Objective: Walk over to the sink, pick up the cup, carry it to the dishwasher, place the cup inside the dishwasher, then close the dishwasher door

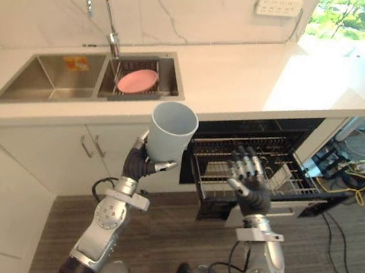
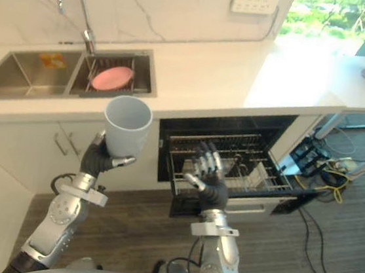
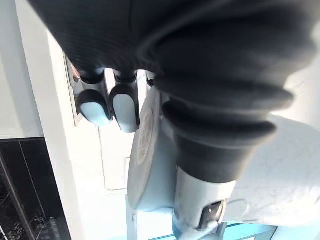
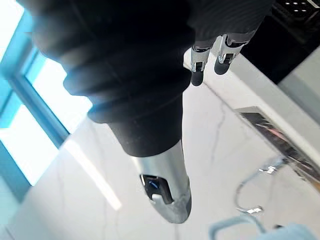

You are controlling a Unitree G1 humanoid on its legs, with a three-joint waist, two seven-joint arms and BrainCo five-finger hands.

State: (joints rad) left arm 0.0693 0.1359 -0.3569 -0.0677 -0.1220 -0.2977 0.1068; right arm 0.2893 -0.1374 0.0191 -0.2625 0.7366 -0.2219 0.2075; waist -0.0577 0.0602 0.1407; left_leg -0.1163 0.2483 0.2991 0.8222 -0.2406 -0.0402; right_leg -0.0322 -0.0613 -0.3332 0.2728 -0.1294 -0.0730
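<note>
A pale blue-grey cup [image 1: 172, 133] is held upright in the air in front of the counter's edge, its mouth facing up. My left hand [image 1: 141, 163] is curled round its lower part, thumb on one side; the cup's side lies against the palm in the left wrist view. To the right, my right hand [image 1: 248, 181] hovers with straight, spread fingers over the pulled-out dishwasher rack [image 1: 284, 168], holding nothing. The dishwasher [image 2: 236, 126] stands open under the white counter, and its lowered door [image 1: 293, 208] juts out below the rack.
The steel double sink [image 1: 57, 79] with a curved tap [image 1: 101, 9] lies at the back left; a pink plate [image 1: 137, 80] rests in its right basin. White cabinets [image 1: 55, 155] run below. Cables [image 1: 355, 182] lie on the wooden floor at right.
</note>
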